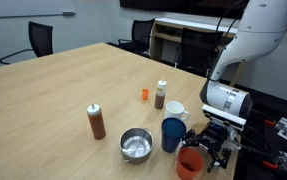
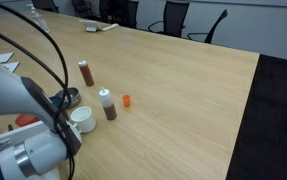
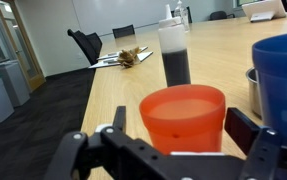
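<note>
An orange plastic cup point(image 3: 183, 120) stands upright on the wooden table point(image 1: 63, 90) near its edge. My gripper point(image 3: 181, 126) is open around it, one finger on each side. The left finger point(image 3: 120, 116) stands clear of the cup wall and the right pad point(image 3: 242, 128) is very close to it. In an exterior view the orange cup point(image 1: 189, 163) sits low beside the gripper point(image 1: 209, 147). A blue cup point(image 3: 281, 75) stands just behind it to the left. In an exterior view the arm hides most of the orange cup point(image 2: 25, 121).
Close by are a metal bowl point(image 1: 136, 145), a white mug point(image 1: 176, 110), a white-capped dark bottle point(image 1: 161, 95), a brown sauce bottle point(image 1: 97, 121) and a small orange piece point(image 1: 144, 94). Office chairs point(image 1: 40, 42) stand along the far side.
</note>
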Robot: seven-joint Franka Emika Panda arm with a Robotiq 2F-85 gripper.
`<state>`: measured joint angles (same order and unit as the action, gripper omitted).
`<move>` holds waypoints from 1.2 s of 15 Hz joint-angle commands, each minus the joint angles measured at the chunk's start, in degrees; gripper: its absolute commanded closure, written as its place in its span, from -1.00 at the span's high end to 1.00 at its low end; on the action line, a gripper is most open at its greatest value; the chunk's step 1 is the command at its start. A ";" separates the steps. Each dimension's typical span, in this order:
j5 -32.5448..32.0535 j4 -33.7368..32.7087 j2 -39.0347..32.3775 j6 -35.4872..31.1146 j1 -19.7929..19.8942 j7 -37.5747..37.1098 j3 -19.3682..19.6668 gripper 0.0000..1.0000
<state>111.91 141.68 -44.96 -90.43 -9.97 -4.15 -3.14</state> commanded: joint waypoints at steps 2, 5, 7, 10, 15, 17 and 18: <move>1.27 -2.95 -2.77 -1.38 -0.52 -1.48 -0.57 1.00; 0.75 -5.35 -4.52 -0.92 -0.33 -4.49 -0.69 1.00; 0.54 -6.85 -5.33 -1.07 -0.34 -6.85 -0.78 1.00; 0.31 -8.37 -6.18 -1.38 -0.46 -10.02 -0.96 1.00; -0.16 -8.73 -6.10 -1.91 -0.52 -12.87 -0.87 1.00; -0.72 -8.77 -6.05 -1.59 -0.45 -12.86 -0.77 1.00; -1.09 -8.76 -6.05 -1.22 -0.34 -12.62 -0.71 0.66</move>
<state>111.76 135.18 -48.56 -90.84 -10.16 -19.33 -3.92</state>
